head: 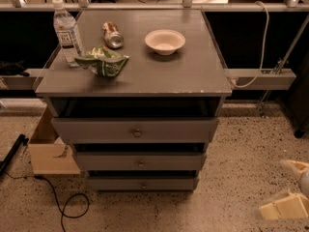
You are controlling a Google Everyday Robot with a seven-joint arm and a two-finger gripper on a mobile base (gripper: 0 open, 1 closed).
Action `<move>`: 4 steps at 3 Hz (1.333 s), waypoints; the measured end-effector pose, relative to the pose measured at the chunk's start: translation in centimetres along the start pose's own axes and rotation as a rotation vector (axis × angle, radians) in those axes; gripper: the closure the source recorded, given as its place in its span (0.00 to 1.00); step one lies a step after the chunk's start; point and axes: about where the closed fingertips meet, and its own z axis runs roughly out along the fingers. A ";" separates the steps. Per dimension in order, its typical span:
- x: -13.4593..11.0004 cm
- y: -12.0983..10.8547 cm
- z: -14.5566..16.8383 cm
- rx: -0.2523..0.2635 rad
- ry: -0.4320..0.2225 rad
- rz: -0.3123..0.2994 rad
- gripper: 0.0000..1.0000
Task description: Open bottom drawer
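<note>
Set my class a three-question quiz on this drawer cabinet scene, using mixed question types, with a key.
1. True or false: the claw touches the bottom drawer.
2. The white bowl sits: A) on the cabinet top; B) inside a drawer; C) on the floor.
3. Fill in: the water bottle stands ____, not lying down.
Key: 1 false, the claw hangs low at the right, well apart from that drawer; 2 A; 3 upright.
</note>
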 end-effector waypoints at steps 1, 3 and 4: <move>0.6 0.1 0.3 0.008 0.004 0.010 0.00; -1.3 -0.8 0.3 0.019 -0.114 0.132 0.00; -1.5 -0.4 2.1 0.032 -0.157 0.226 0.00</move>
